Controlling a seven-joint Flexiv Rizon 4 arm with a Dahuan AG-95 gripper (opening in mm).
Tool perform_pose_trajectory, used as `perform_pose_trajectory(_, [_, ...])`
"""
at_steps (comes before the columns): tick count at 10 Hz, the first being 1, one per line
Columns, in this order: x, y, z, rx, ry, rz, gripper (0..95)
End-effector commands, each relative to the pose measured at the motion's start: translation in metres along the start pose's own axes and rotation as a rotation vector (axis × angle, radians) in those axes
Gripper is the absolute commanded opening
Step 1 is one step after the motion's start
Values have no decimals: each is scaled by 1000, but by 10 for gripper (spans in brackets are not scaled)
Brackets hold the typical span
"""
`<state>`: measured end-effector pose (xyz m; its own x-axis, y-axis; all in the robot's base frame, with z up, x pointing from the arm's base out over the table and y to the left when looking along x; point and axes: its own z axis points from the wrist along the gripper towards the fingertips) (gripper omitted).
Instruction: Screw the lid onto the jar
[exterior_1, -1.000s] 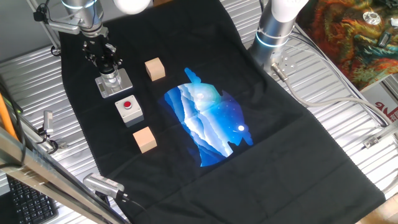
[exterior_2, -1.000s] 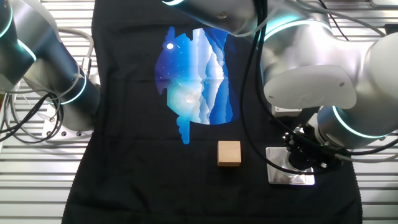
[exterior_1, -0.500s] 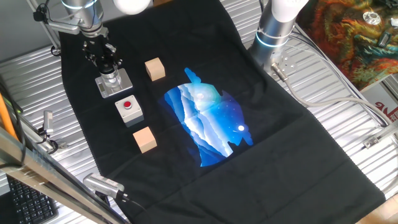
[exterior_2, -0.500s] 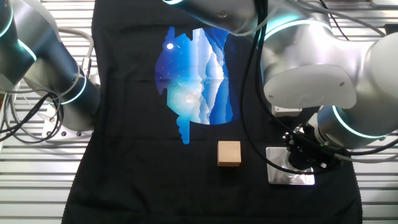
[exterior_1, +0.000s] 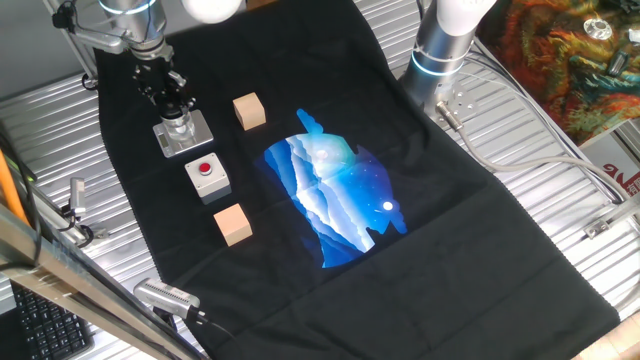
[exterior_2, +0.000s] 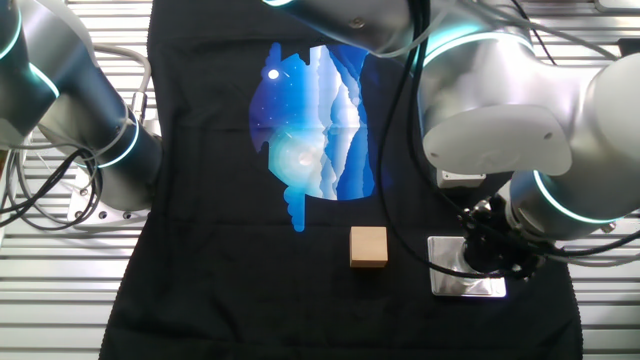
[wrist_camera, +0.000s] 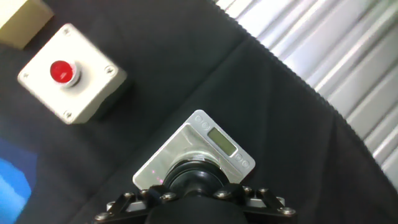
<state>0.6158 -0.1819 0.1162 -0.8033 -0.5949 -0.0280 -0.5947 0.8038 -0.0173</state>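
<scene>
- The end effector (exterior_1: 172, 103) stands straight above the jar (exterior_1: 179, 127), at the far left part of the black cloth (exterior_1: 420, 200) that covers the desk (exterior_1: 560, 190).
- In the hand view the lid (wrist_camera: 198, 176) is a dark round cap directly under the end effector (wrist_camera: 198, 198), on top of the grey digital scale under the jar.
- The fingers seem to be closed around the lid, but their tips are hidden, so I cannot tell this with certainty.
- In the other fixed view the scale lies flat on the cloth, and the end effector (exterior_2: 490, 255) covers the jar.
- A grey box with a red button (exterior_1: 207, 176) stands just beside the jar, toward the camera.
- One wooden cube (exterior_1: 249, 111) sits to the right of the jar; a second wooden cube (exterior_1: 232, 223) sits on the camera side of the button box, near the blue picture (exterior_1: 335, 200) on the cloth.
</scene>
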Motion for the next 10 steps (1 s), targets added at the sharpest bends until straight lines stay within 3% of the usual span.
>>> perform_pose_trajectory(1, [0, 0, 0, -21, -6, 253, 0])
perform_pose_trajectory(3, [0, 0, 0, -29, -5, 297, 0])
perform_pose_trajectory(10, [0, 0, 0, -27, -6, 301, 0])
